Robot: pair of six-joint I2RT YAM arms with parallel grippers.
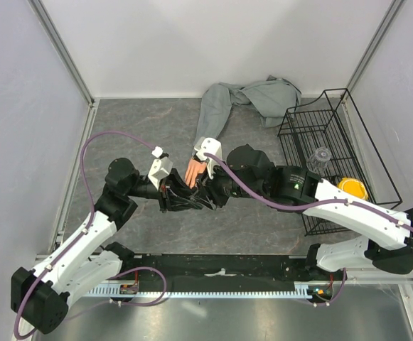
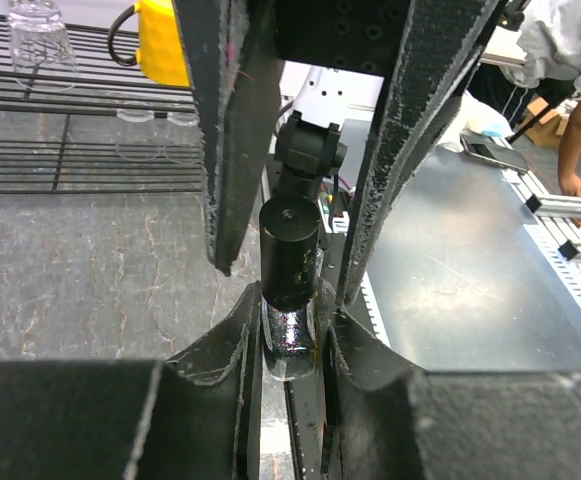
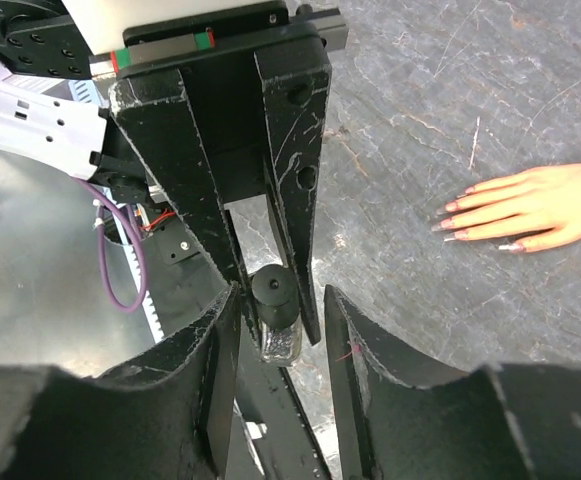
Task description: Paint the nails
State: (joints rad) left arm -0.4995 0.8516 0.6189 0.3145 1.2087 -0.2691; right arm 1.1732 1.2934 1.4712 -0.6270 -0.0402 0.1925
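Observation:
A small glass polish bottle (image 2: 290, 345) with a black cap (image 2: 290, 250) is clamped at its glass body by my left gripper (image 2: 290, 330), which is shut on it high above the table. My right gripper (image 3: 280, 335) faces it with its jaws apart on either side of the cap (image 3: 270, 288), not gripping it. In the top view both grippers meet at centre, left gripper (image 1: 174, 195) and right gripper (image 1: 200, 193). The peach mannequin hand (image 1: 194, 170) lies flat just beyond them. Its pinkish nails (image 3: 457, 215) point toward the grippers.
The hand's grey sleeve and shirt (image 1: 252, 96) trail to the back wall. A black wire basket (image 1: 295, 135) at the right holds a clear cup (image 1: 320, 158) and a yellow object (image 1: 353, 188). A metal strip (image 1: 213, 284) runs along the near edge.

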